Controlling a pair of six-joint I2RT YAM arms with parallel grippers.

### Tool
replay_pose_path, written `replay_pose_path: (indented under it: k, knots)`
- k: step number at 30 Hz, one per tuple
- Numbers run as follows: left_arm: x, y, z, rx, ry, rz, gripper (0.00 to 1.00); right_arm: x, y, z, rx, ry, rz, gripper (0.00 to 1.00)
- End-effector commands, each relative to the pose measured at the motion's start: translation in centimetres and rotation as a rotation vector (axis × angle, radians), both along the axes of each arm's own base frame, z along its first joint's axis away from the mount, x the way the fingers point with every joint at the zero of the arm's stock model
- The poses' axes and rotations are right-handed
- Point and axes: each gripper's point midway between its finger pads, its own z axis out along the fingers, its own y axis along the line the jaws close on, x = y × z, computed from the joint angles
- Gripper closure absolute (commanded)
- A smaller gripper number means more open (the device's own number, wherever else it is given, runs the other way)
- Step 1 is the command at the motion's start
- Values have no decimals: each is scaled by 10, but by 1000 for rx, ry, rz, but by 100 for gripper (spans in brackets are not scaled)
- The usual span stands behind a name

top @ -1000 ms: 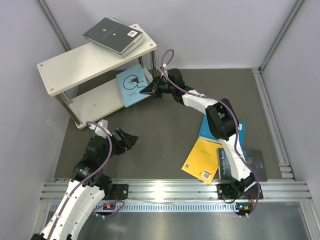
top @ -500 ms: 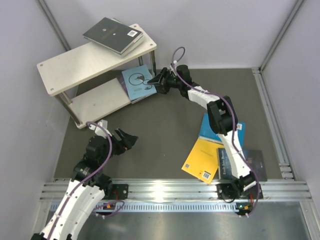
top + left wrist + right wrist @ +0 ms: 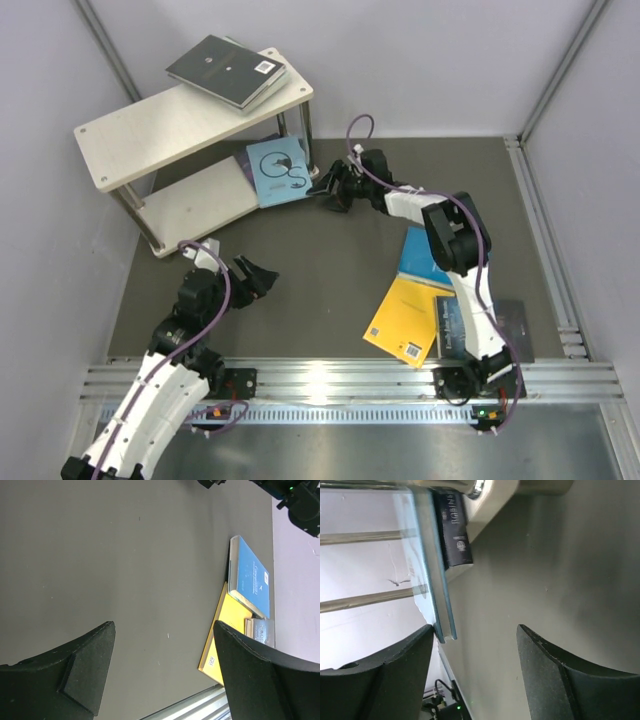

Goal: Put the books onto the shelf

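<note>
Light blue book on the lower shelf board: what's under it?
A dark book lies under the light blue book, spine showing in the right wrist view, both on the shelf's lower board. Its cover is covered; anything further beneath cannot be seen.

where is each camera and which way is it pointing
Top external: above and behind the robot, looking down; left gripper, right gripper and the shelf show.
Left wrist: over the mat, facing the yellow book; open left gripper shows.
Right wrist: at the shelf's lower tier, facing the light blue book; open right gripper shows.
Top and left wrist share the yellow book.
</note>
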Motion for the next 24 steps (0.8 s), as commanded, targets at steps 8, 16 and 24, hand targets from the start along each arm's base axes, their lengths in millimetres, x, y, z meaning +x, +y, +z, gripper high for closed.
replay_pose_path:
  k: [8, 16, 24]
  knots:
    - [13, -5, 11, -24, -61, -2, 16, -13, -46, 73, -73, -215, -53, 50]
    - [18, -9, 6, -37, -62, -12, 17, -34, -33, 73, -51, -214, 5, 100]
    - [15, -7, 12, -39, -72, -4, 18, -28, -1, 61, -33, -182, 38, 100]
